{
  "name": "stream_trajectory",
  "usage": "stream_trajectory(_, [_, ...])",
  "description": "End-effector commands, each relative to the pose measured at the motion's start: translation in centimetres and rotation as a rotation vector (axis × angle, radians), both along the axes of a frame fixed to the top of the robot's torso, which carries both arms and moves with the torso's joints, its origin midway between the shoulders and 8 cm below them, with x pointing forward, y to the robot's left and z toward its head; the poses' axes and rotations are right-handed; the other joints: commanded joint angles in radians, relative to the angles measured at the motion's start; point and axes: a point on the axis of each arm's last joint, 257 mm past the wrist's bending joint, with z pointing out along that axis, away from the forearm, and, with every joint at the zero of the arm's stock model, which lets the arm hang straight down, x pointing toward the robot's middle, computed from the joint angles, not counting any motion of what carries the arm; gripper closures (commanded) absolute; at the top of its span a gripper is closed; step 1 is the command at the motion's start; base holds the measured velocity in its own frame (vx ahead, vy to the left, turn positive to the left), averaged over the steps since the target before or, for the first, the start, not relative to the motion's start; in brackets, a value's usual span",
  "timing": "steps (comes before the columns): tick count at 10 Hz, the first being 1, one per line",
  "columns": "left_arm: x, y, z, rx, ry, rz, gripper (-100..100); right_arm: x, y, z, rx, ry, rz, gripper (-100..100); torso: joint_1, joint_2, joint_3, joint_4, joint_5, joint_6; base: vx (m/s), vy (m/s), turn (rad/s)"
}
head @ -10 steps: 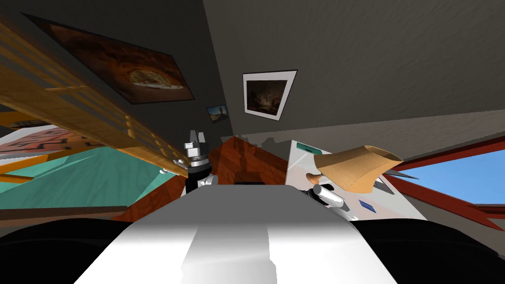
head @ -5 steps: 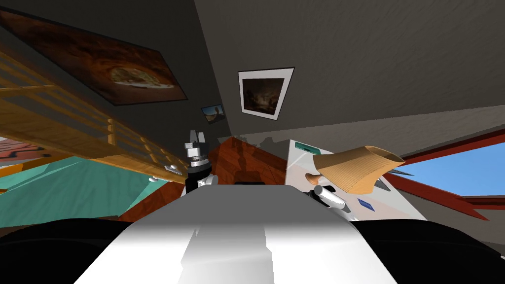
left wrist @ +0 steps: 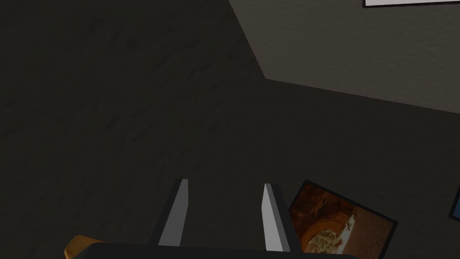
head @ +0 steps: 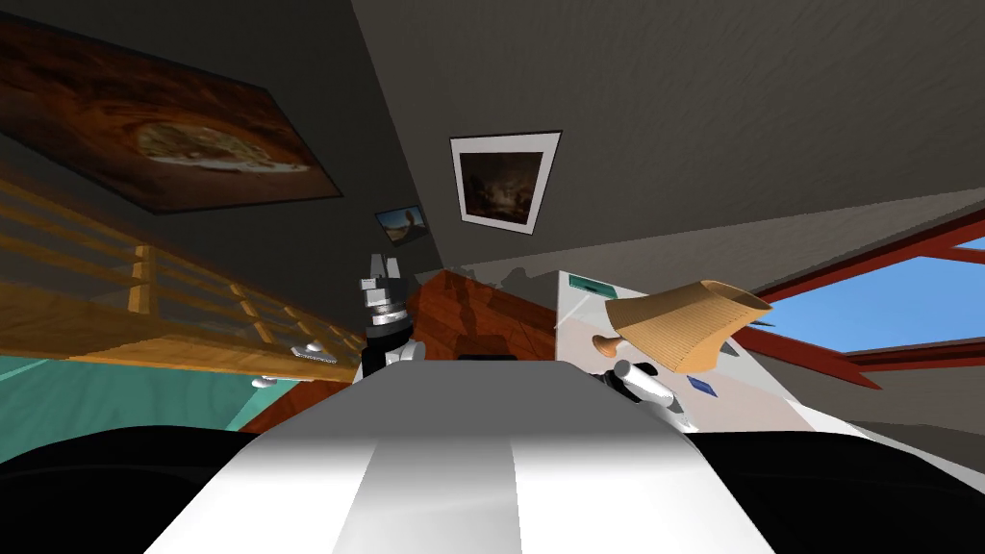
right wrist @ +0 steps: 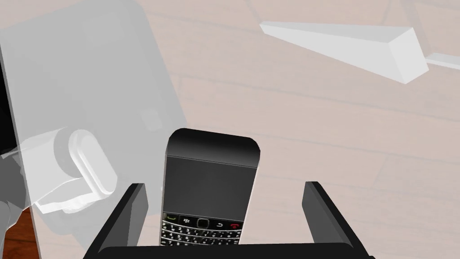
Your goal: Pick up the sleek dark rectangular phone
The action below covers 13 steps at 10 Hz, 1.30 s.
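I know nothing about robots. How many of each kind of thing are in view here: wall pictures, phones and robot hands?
Wall pictures: 3 (large picture, framed picture, small picture)
Phones: 1 (phone, between the open fingers of the right gripper)
Robot hands: 2 (right gripper, left gripper)
Total: 6

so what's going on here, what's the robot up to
The right gripper is open around a dark phone with a small keypad, which lies flat on a pale tabletop. One finger stands on each side of the phone without touching it, so it is not yet gripped. The left gripper is held up away from the table, open and empty.
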Motion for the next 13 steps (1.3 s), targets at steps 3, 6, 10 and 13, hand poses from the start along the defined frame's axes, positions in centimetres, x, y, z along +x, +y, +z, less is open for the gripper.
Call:
stream_trajectory(3, [0.0,0.0,0.0,0.000,0.000,0.000,0,0.0,-0.4,-0.4,-0.003,0.002,0.049,-100,-0.001,0.002,0.001,0.000,0.000,-0.001,0.048,0.011,-0.090])
stream_trajectory(6, [0.0,0.0,0.0,0.000,0.000,0.000,0,0.0,-0.5,-0.6,-0.003,0.003,0.096,-100,-0.001,-0.001,0.000,0.000,0.000,0.000,0.075,0.024,-0.134])
stream_trajectory(10, [0.0,0.0,0.0,0.000,0.000,0.000,0,-0.2,-0.4,-1.2,0.007,0.007,0.139,-100,-0.001,0.002,0.001,0.000,0.000,-0.001,0.058,0.024,-0.121])
stream_trajectory(13, [0.0,0.0,0.0,0.000,0.000,0.000,0,-0.3,-0.2,-1.6,0.014,0.009,0.189,-100,-0.001,0.000,0.000,0.000,0.000,0.000,0.065,0.029,-0.142])
